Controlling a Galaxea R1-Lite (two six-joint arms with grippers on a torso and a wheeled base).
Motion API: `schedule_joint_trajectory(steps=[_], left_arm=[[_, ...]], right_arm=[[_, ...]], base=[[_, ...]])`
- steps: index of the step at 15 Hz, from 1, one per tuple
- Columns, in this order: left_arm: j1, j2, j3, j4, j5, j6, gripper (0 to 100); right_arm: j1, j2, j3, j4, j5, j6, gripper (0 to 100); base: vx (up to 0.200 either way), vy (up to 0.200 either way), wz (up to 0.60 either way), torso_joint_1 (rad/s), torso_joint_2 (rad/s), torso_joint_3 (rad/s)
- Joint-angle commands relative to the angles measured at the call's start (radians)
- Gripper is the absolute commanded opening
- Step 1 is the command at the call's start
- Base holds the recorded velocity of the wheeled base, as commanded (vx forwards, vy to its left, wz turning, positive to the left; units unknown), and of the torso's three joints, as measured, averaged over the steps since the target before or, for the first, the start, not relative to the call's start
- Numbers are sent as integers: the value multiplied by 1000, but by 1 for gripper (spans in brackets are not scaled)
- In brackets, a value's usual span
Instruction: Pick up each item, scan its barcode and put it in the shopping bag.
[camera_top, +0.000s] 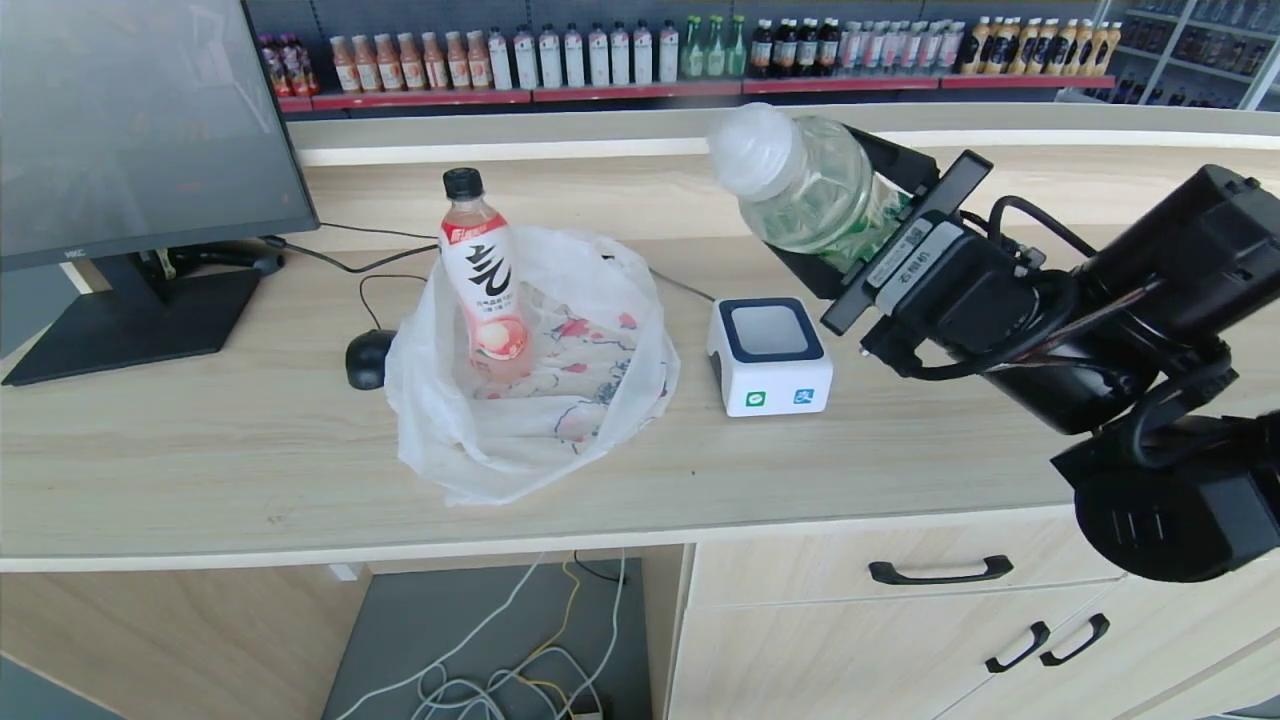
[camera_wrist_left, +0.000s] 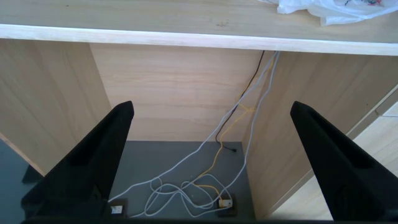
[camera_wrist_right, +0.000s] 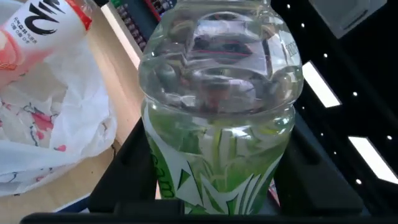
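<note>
Clear plastic with a green label, the water bottle (camera_top: 800, 175) was clamped between the two black fingers of the right end effector (camera_top: 838, 215), which had closed around its lower body. It was held off the desk (camera_top: 200, 450), tilted, with its white cap pointing up and toward the robot's left, near the scanner (camera_top: 770, 355). That white box with a dark-framed window on top sat on the desk just to the right of the shopping bag (camera_top: 625, 310). The thin white bag, printed with a floral pattern, lay open and slumped, and a pink drink bottle (camera_top: 485, 280) with a black cap stood upright inside it. A black mouse (camera_top: 368, 358) rested touching the bag's left side, and a dark monitor (camera_top: 130, 120) stood farther left. The left end effector (camera_wrist_left: 211, 162) hung below the desk's front edge with its fingers spread wide and nothing between them, facing the recess where loose cables (camera_wrist_left: 186, 193) lay on the floor.
</note>
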Motion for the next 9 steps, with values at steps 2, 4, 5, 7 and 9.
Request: schedule_joint_trajectory(steps=[2,4,5,7,9], left_arm=[[0,1,0,0,0,0,100],[0,1,0,0,0,0,100],[0,0,0,0,0,0,100],[0,0,0,0,0,0,100],[0,0,0,0,0,0,100]], right_arm=[[-10,70,-36,2,54,-46,0],[-13,85,-38,2,83,-81,0],[-15,97,-36,2,105,-105,0],[-18,117,-36,2,141,-142,0],[-41,137,-36,2,170,-168,0]], base=[[0,0,0,0,0,0],[0,0,0,0,0,0],[0,0,0,0,0,0],[0,0,0,0,0,0],[0,0,0,0,0,0]])
